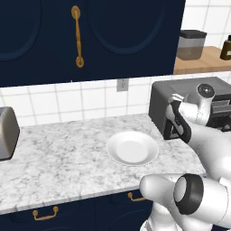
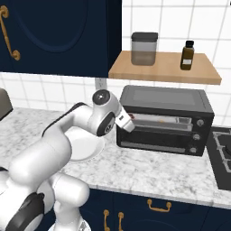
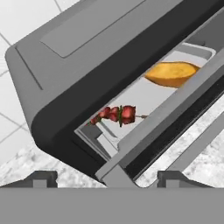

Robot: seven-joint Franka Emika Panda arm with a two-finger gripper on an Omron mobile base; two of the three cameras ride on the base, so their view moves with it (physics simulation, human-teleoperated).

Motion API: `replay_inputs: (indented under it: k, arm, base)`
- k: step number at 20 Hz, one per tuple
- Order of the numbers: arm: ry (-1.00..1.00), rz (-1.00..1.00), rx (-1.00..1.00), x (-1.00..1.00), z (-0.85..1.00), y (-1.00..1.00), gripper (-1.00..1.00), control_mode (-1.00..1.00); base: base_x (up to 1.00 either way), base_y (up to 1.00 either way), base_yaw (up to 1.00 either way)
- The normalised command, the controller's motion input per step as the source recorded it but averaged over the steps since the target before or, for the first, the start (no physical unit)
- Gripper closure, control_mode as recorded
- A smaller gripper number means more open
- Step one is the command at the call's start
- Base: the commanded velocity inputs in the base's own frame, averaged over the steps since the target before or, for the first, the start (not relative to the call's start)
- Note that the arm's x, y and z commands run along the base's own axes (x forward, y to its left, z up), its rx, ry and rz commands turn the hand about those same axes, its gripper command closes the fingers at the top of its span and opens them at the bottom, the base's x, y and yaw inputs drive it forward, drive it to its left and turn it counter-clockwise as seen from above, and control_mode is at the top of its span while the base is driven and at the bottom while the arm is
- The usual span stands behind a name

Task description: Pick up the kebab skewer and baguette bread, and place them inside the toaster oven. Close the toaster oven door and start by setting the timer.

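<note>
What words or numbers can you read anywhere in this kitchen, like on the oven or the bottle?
None can be read.
The toaster oven has small round knobs with no legible marks.
The brown bottle and the grey jar on the shelf show no readable label.

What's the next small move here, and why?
Probably push the door the rest of the way shut. The skewer and bread already lie on the tray inside the oven, the door is only partly closed, and the gripper sits open right at its top edge.
</note>
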Motion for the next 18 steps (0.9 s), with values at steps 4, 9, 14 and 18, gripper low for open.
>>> replay_inputs:
  k: [4, 9, 14, 18]
  arm:
    - [-0.04, 0.00, 0.00, 0.46, -0.45, 0.08, -1.00, -1.00]
    - [-0.02, 0.00, 0.00, 0.28, -0.63, 0.10, -1.00, -1.00]
    - [-0.01, 0.00, 0.00, 0.15, -0.79, 0.12, -1.00, -1.00]
    - [-0.06, 0.00, 0.01, 0.21, -0.85, 0.14, -1.00, -1.00]
  base:
    - [0.00, 0.00, 0.00]
    - [0.00, 0.00, 0.00]
    - [0.00, 0.00, 0.00]
    - [0.00, 0.00, 0.00]
